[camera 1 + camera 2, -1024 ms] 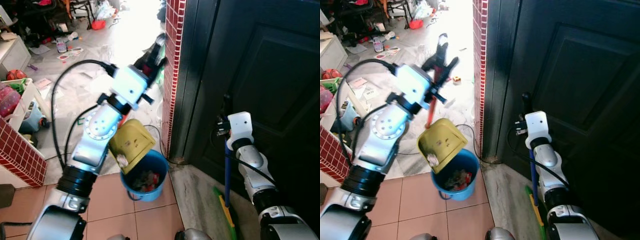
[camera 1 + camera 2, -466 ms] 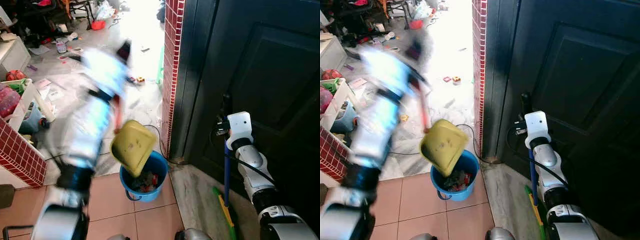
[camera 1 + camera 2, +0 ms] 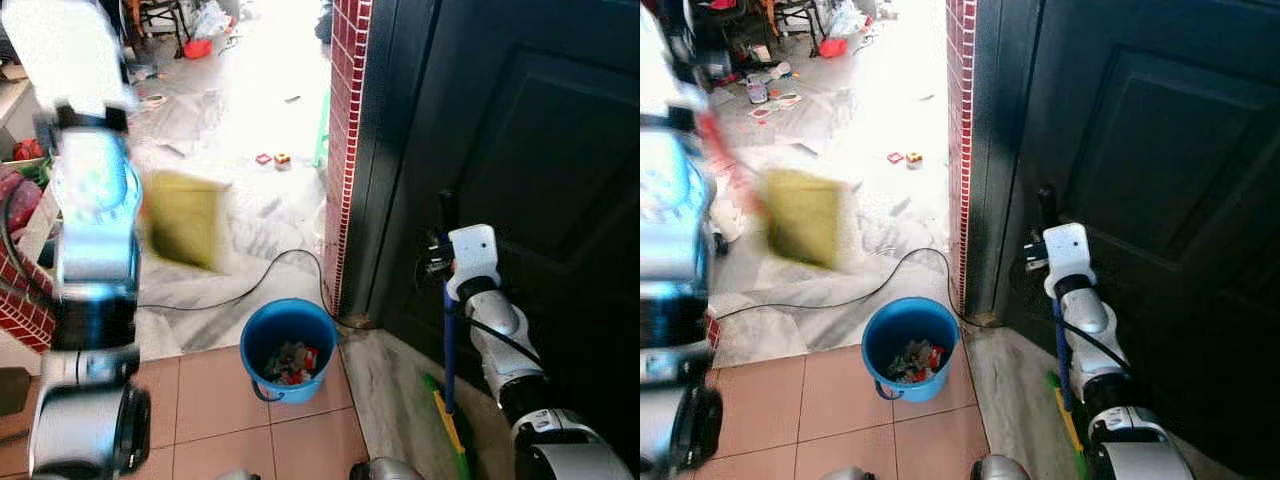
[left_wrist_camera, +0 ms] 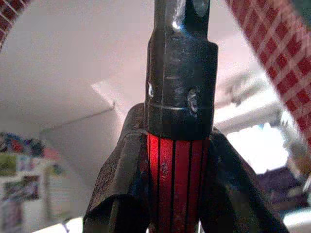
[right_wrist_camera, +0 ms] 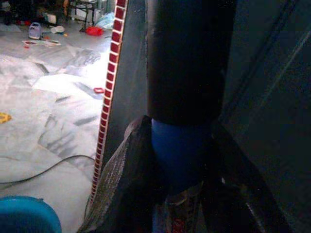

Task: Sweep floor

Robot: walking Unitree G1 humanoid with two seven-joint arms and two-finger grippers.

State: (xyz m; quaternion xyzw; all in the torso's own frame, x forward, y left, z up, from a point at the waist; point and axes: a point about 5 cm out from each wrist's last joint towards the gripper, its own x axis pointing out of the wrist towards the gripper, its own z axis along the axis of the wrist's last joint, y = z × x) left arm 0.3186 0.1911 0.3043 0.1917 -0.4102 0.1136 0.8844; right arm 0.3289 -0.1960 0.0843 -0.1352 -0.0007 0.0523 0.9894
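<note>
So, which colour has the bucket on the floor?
The bucket is blue, clearest in the left eye view.

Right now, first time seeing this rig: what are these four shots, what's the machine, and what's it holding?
It is a two-armed humanoid robot doing a floor sweep. The two wide shots come from a stereo camera on its head, looking down and forward. The two close-ups come from cameras on its wrists, looking along each arm's black fingers.

The left gripper has its jaws shut on a red handle; in the head views that handle carries a yellow dustpan, blurred and raised off to the robot's left. The right gripper is shut on a blue broom handle, standing upright beside the dark door.

On the floor, a blue bucket with litter inside sits by the red brick pillar. A black cable runs across the pale floor beyond.
</note>
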